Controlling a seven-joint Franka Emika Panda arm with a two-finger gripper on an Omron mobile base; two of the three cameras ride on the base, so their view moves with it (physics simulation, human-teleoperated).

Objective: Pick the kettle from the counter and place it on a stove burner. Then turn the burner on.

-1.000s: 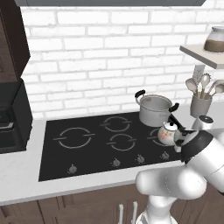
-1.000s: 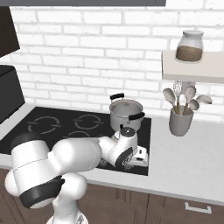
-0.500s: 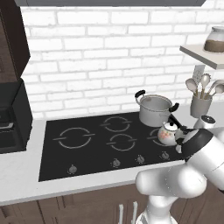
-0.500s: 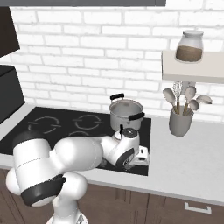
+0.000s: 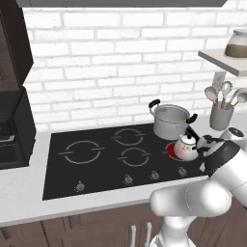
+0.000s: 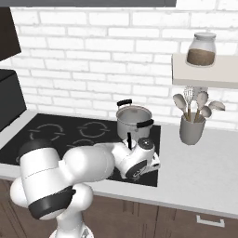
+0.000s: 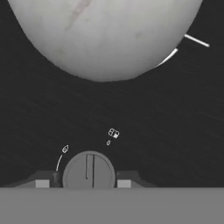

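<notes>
A: Where do we see the kettle [image 5: 185, 148]?
B: On the cooktop [image 5: 96, 166], on a red-glowing stove burner [image 5: 170, 150], beside the steel pot [image 5: 170, 121].
A: The gripper [image 7: 89, 179]?
B: Its fingertips flank a knob [image 7: 89, 171]; we can't tell whether they touch it.

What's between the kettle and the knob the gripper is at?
In the hand view, bare black cooktop glass with small white printed marks lies between the kettle and the knob.
</notes>
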